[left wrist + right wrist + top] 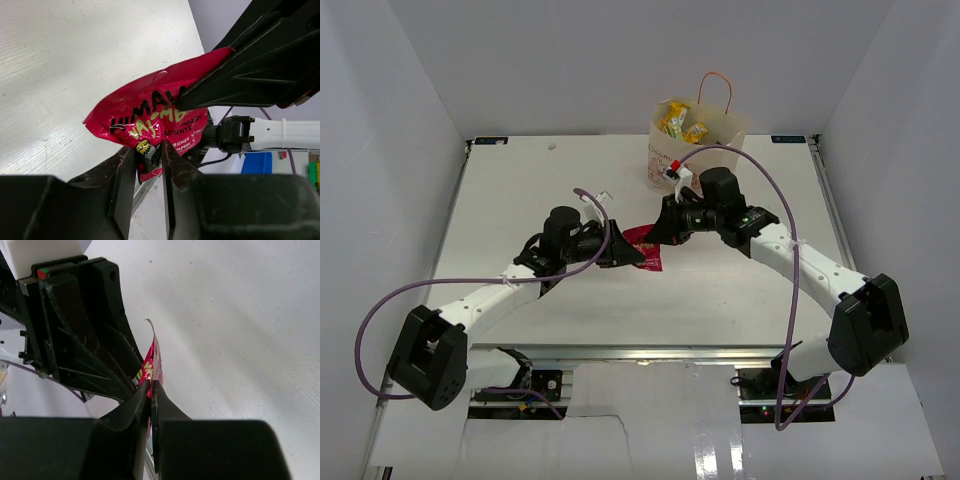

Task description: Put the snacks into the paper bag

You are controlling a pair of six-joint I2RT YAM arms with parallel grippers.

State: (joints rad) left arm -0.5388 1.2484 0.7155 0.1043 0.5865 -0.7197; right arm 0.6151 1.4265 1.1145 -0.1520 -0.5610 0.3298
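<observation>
The glossy red-pink snack packet [645,252] is pinched by right gripper as left gripper [628,252] opens. It looks like a handover toward the cream paper bag [655,155].

You've got the packet [648,255] mid-table [520,190] between your left gripper [149,155] on its left and right gripper [150,390] on its right, paper bag [705,155] behind at the far edge, snacks [682,124] in it.

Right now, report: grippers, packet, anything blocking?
Holding red packet: left gripper opening, right gripper shut. Behind them, paper bag upright, yellow snacks inside. Nothing seen blocking.
</observation>
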